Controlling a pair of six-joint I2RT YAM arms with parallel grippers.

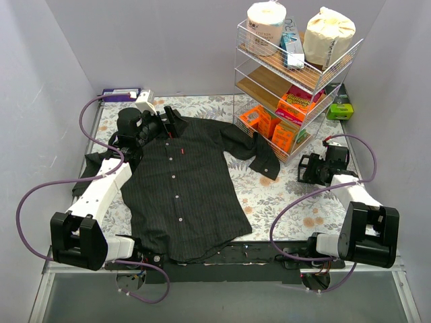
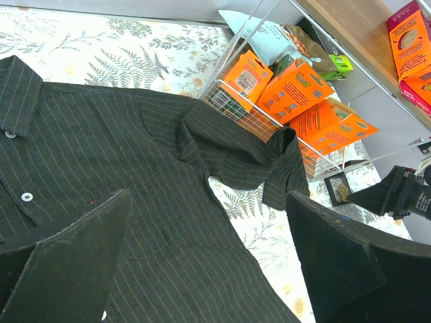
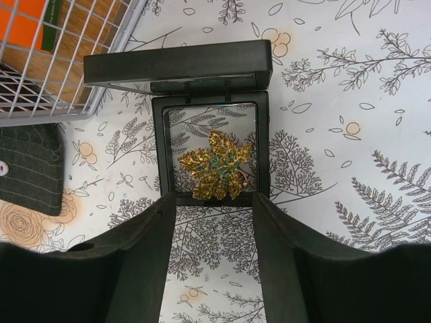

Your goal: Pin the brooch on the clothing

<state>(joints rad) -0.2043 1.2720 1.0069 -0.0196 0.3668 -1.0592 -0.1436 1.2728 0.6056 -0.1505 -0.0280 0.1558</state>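
- In the top view I see the shirt (image 1: 182,195) lying flat and buttoned on the flowered table (image 1: 283,202), collar at the far side, hem at the near edge.
- The left gripper (image 1: 168,123) is at the collar, at the far left of the shirt. The right gripper (image 1: 308,169) is low over the table on the right, well apart from the shirt and near the foot of the wire rack (image 1: 296,74).
- In the left wrist view, both left fingers (image 2: 74,249) are spread wide and nothing is between them; below them are the striped cloth and some of the flowered table.
- Far to the right in this view, past the sleeve and the orange boxes (image 2: 296,87), a small black case (image 2: 328,180) lies on the table with the brooch (image 2: 341,193) inside, a tiny golden spot.
- In the right wrist view, the case is open, its lid standing up at the far side. The golden leaf-shaped brooch, with small green stones, lies in the middle of the frame.
- The right fingers (image 3: 145,262) are parted, one tip at each near corner of the case, and the near point of the brooch is just beyond the gap. They hold nothing; I cannot tell if the tips touch the case.
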